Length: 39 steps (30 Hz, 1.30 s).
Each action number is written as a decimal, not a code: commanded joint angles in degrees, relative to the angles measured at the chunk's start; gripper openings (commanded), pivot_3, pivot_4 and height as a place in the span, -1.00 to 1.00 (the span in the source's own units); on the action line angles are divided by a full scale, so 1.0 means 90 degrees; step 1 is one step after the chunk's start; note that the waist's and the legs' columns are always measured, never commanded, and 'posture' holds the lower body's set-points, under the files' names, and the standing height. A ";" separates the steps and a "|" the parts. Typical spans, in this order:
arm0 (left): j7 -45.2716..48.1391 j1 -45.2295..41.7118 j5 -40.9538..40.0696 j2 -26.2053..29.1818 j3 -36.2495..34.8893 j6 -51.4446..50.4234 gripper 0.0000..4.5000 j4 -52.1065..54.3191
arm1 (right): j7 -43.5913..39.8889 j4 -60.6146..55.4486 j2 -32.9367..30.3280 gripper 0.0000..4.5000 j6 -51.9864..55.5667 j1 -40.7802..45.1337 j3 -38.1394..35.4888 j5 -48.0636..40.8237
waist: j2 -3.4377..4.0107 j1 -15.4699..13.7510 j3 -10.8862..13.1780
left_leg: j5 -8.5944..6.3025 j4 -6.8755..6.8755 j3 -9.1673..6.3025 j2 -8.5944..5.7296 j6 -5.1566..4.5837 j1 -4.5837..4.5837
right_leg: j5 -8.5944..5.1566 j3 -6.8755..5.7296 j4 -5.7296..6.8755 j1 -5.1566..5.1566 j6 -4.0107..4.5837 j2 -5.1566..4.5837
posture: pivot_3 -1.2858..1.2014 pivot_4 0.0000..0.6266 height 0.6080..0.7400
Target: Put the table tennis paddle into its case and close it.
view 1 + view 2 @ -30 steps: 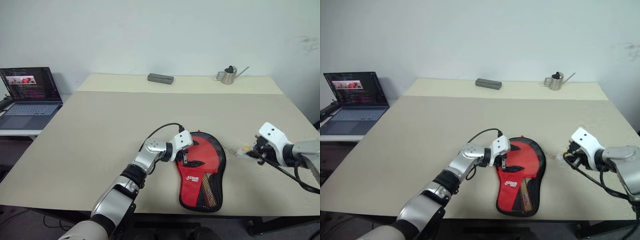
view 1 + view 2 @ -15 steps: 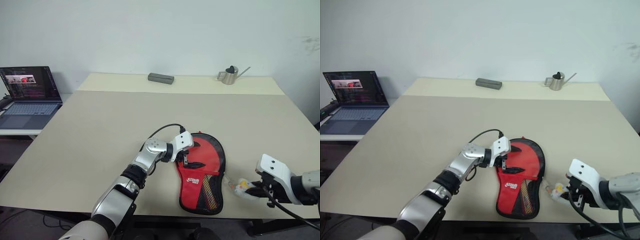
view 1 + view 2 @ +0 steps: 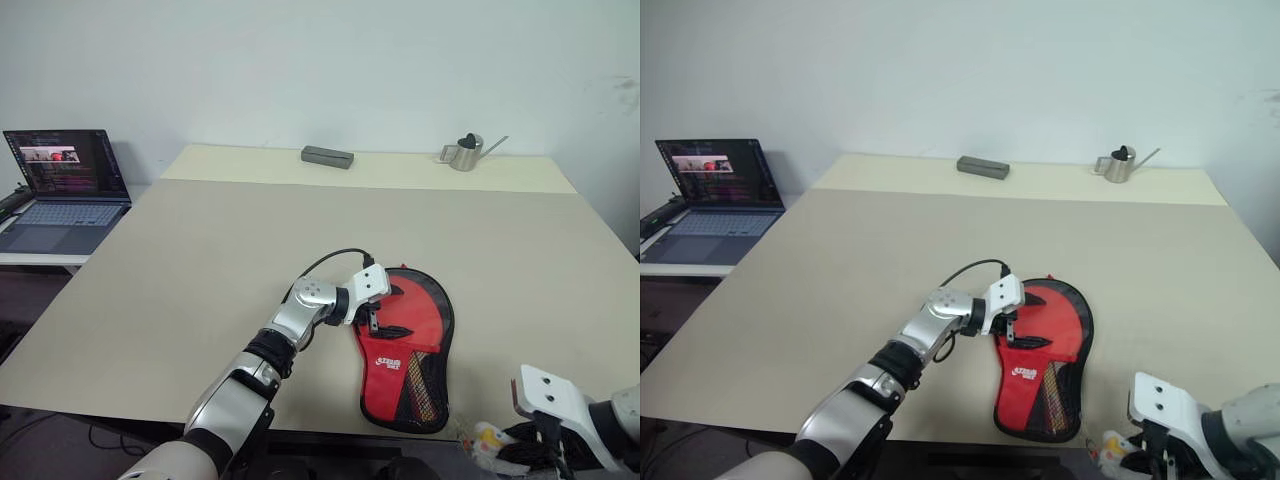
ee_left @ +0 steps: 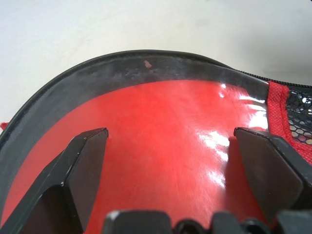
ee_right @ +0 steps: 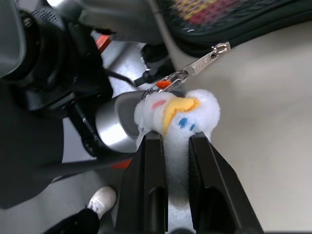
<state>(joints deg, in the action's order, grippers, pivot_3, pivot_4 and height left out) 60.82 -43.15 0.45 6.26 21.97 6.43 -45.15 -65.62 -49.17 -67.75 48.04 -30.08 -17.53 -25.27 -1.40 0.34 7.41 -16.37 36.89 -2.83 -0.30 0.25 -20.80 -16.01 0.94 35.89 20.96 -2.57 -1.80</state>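
- Red paddle-shaped fabric case [image 3: 425, 385] with black trim lies shut near the beige surface's [image 3: 200, 260] near edge.
- Left tool [image 3: 372, 322] rests on the red front of the case.
- Right tool [image 3: 500, 447] pinches a white-yellow charm [image 3: 487, 437].

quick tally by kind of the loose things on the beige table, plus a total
paddle case, shut, no paddle in sight: 1
plush charm on the case's zip pull, pinched by the right gripper at the near edge: 1
grey block at the far edge: 1
small metal watering can at the far edge: 1
total: 4
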 commanded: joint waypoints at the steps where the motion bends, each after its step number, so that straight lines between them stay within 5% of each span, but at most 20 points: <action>1: 0.0021 0.0636 0.0878 0.0263 0.0690 -0.0536 1.00 -0.0852 | -0.0347 -0.0532 -0.0067 -0.93 -0.0146 -0.0294 -0.0206 -0.0171 | 0.0000 -0.0004 0.0000 | -0.0003 0.0000 -0.0005 0.0000 0.0004 0.0000 | -0.0005 -0.0001 0.0000 -0.0005 0.0002 0.0000 | 0.03 -0.52 1.00; 12: 0.0000 0.0604 0.0892 0.0226 0.0715 -0.0535 1.00 -0.0850 | -0.0395 -0.0911 -0.0211 -0.93 -0.0128 0.0010 0.0152 -0.0606 | 0.0000 -0.0032 0.0000 | -0.0021 -0.0002 -0.0039 0.0000 0.0036 0.0006 | -0.0037 -0.0027 0.0000 -0.0040 0.0012 -0.0001 | 0.03 -0.52 1.00; 30: -0.0083 0.0567 0.0884 0.0192 0.0740 -0.0539 1.00 -0.0868 | 0.0354 -0.1203 -0.0481 -0.95 -0.0564 0.0861 0.1839 -0.0729 | -0.0001 -0.0049 -0.0001 | -0.0032 -0.0004 -0.0084 -0.0002 0.0054 0.0011 | -0.0064 -0.0073 0.0000 -0.0059 0.0026 -0.0015 | 0.03 -0.52 1.00; 34: -0.0099 0.0563 0.0883 0.0164 0.0746 -0.0534 1.00 -0.0884 | 0.0272 -0.1198 -0.0515 -0.95 -0.0324 0.0934 0.1559 -0.0991 | -0.0001 -0.0051 0.0000 | -0.0032 -0.0004 -0.0090 -0.0002 0.0055 0.0010 | -0.0066 -0.0080 0.0000 -0.0062 0.0029 -0.0015 | 0.03 -0.52 1.00; 39: -0.0141 0.0534 0.0878 0.0121 0.0742 -0.0512 1.00 -0.0927 | -0.0087 -0.1014 -0.0598 -0.23 -0.0201 0.0950 0.0708 -0.1417 | -0.0001 -0.0061 0.0001 | -0.0033 -0.0002 -0.0093 -0.0003 0.0055 0.0010 | -0.0066 -0.0083 0.0000 -0.0067 0.0029 -0.0019 | 0.03 -0.52 1.00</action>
<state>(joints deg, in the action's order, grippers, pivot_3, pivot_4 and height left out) 60.89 -43.36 0.47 5.59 23.12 6.43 -45.11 -64.02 -56.17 -72.46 46.36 -21.54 -8.49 -35.32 -1.41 -0.21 7.41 -16.66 36.87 -3.67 -0.34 0.75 -20.71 -16.60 0.19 35.89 20.36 -2.31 -1.99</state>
